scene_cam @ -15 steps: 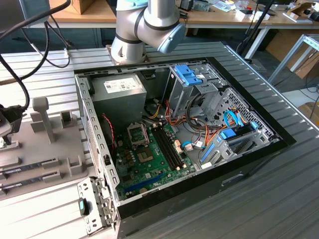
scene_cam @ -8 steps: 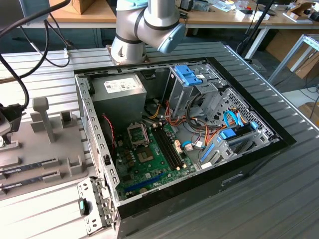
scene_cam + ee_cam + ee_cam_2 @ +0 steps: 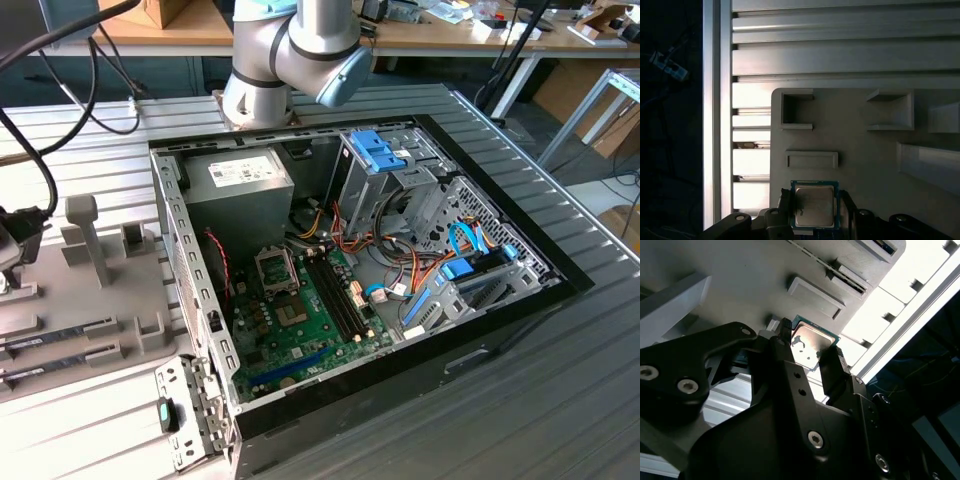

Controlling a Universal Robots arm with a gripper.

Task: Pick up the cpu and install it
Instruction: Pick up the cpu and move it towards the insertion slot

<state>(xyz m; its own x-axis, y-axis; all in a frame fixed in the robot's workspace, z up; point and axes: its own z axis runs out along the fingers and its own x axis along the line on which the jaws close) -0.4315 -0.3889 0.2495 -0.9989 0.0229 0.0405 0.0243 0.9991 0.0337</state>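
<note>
Ribbed metal desk [image 3: 560, 400] carrying an open computer case [image 3: 500, 325] in a workshop, grey holder tray [image 3: 60, 290] lying at the exterior view's left, claw [image 3: 809, 347] clenching the cpu [image 3: 814, 206] by opposite edges over that tray in both wrist views.

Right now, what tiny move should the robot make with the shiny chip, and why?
Probably a short lift straight up. The gripper has its fingers against two opposite edges of the cpu, right at the grey holder tray with its raised walls. The socket sits inside the computer case, so the chip should clear the tray first.
</note>
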